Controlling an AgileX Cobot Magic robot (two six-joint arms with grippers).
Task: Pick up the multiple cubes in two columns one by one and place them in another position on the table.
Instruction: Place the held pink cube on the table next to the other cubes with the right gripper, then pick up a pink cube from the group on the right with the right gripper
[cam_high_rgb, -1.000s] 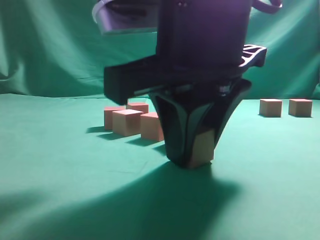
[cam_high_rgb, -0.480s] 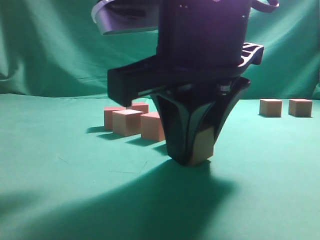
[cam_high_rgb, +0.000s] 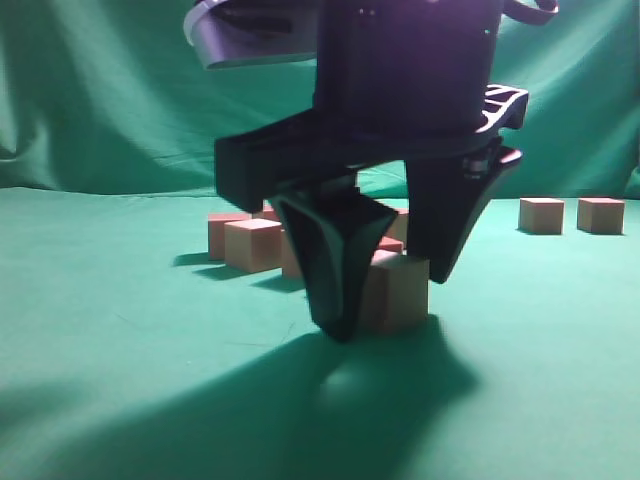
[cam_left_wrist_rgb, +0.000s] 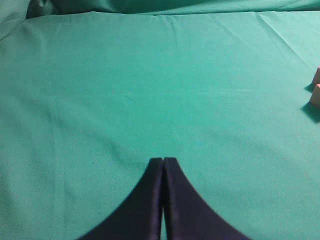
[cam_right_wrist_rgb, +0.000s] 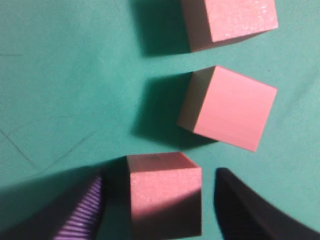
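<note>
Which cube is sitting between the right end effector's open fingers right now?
The cube nearest the camera in the right wrist view, resting on the table between the fingers of the right end effector. The other cubes lie beyond its fingertips.

Right gripper (cam_high_rgb: 385, 300) — glossy black, with curved tapering fingers (cam_high_rgb: 335, 265) — below a purple housing (cam_high_rgb: 250, 35).

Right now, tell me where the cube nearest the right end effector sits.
The cube rests on the table between the open right end effector fingers, untouched, with two more cubes just beyond it.
</note>
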